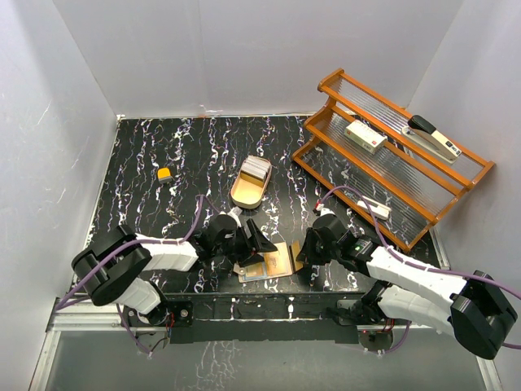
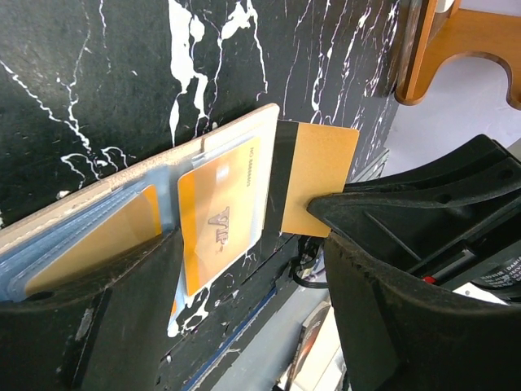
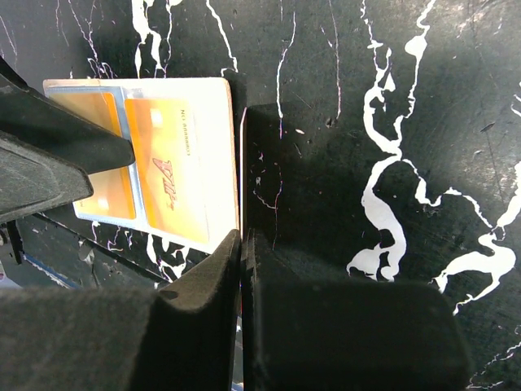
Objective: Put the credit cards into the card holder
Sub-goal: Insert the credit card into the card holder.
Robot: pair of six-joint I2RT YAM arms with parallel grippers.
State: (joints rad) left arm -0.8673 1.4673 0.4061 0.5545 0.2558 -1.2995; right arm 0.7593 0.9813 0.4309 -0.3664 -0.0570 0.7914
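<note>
The card holder (image 1: 275, 262) lay open on the desk (image 1: 163, 147) at its near edge, with orange cards (image 2: 220, 204) in its slots. The right pincer (image 3: 242, 240) was clamped on a gold credit card (image 2: 321, 167) with a black stripe, at the holder's right edge. The left pincer (image 1: 259, 239) stood spread, gripping nothing, one finger (image 2: 122, 301) on the holder's left half. Pale cards (image 1: 255, 169) rested in a gold tray (image 1: 238, 195) further back.

The card holder (image 1: 262, 267) lies open at the counter's (image 1: 163, 220) near edge, between the left end effector (image 1: 259, 244) and the right end effector (image 1: 299, 252), whose credit card (image 2: 317, 179) is at its right edge. Behind it, more cards (image 1: 256, 169) lie in a tray (image 1: 236, 195), with a rack (image 1: 383, 175) to the right.
</note>
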